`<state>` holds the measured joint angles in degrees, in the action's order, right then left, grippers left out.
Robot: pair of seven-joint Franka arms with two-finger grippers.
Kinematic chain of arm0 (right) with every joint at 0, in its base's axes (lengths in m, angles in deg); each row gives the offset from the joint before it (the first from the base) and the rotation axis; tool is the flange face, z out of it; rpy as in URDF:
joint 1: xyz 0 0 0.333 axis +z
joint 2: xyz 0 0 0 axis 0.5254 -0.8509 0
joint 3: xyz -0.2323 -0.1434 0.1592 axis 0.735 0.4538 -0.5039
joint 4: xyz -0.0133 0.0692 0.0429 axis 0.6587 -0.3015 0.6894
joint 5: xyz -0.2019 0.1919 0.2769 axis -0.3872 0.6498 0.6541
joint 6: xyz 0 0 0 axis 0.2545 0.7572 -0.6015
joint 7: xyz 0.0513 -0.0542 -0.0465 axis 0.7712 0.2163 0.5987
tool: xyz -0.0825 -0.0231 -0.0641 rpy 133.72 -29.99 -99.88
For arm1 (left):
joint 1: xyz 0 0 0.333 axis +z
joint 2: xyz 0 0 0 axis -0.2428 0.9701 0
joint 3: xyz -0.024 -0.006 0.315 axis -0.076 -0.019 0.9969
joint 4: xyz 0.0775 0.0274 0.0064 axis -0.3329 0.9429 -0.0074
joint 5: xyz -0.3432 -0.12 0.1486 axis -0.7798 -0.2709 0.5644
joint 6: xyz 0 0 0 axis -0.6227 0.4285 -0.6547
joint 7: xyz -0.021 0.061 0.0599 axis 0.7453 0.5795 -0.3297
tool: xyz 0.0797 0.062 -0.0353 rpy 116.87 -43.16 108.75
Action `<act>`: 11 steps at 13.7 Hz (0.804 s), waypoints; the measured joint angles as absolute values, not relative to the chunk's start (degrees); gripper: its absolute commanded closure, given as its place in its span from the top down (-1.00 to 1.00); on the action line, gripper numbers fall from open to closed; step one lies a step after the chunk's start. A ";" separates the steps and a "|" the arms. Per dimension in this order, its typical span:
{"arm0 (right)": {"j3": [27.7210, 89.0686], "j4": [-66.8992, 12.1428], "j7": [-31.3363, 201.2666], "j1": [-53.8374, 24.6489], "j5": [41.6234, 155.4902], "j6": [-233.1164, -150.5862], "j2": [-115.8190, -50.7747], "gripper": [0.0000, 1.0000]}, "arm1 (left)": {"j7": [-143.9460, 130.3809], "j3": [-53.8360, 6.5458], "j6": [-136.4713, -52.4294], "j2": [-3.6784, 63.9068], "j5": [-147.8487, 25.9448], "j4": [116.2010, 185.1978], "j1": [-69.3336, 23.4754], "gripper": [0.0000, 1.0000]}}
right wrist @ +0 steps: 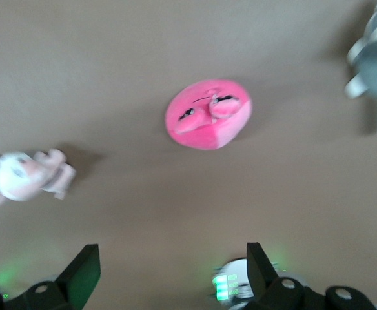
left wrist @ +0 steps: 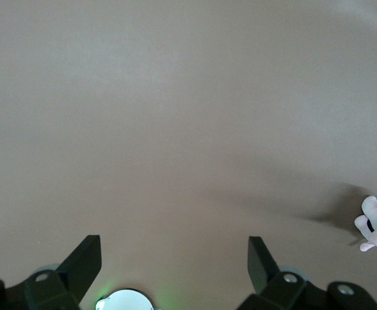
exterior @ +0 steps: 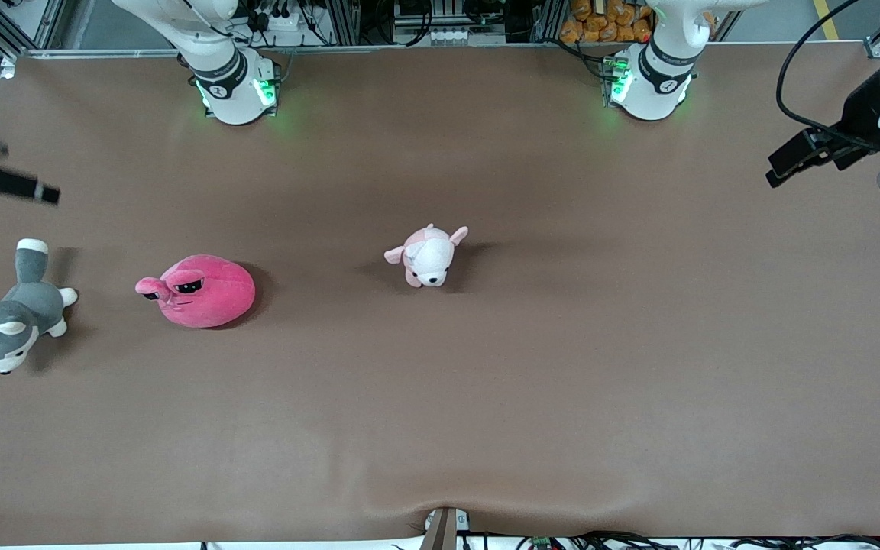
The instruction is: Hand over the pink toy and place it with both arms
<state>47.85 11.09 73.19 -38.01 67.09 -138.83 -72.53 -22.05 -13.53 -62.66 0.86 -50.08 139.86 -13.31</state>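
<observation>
Front view: the pink toy (exterior: 199,291) lies on the table (exterior: 486,397), free below the right gripper (right wrist: 169,274); both it and the left gripper (left wrist: 174,268) gape empty, so placement looks done.

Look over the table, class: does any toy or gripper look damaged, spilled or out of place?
Nothing stands out. The pink toy, the puppy plush and the husky plush lie apart on the table, intact. The left gripper and right gripper are open, holding nothing.
</observation>
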 measured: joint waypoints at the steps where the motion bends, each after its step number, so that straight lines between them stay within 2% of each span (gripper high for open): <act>1: 47.82 10.47 75.52 -36.44 64.80 -138.25 -70.38 1.00 | -22.05 -13.50 -62.96 0.64 -50.13 140.20 -13.31 1.00; 3: 47.79 5.48 77.26 -35.00 63.12 -140.39 -66.13 1.00 | -21.28 -13.49 -63.16 0.64 -50.16 140.38 -13.32 1.00; 7: 48.44 -9.58 80.47 -35.08 62.49 -148.91 -58.30 1.00 | -15.18 -13.12 -63.07 0.64 -50.16 140.46 -13.18 1.00; 11: 48.76 -15.03 85.06 -35.24 62.37 -152.74 -54.69 1.00 | -11.47 -13.04 -62.06 0.64 -50.16 140.75 -13.15 1.00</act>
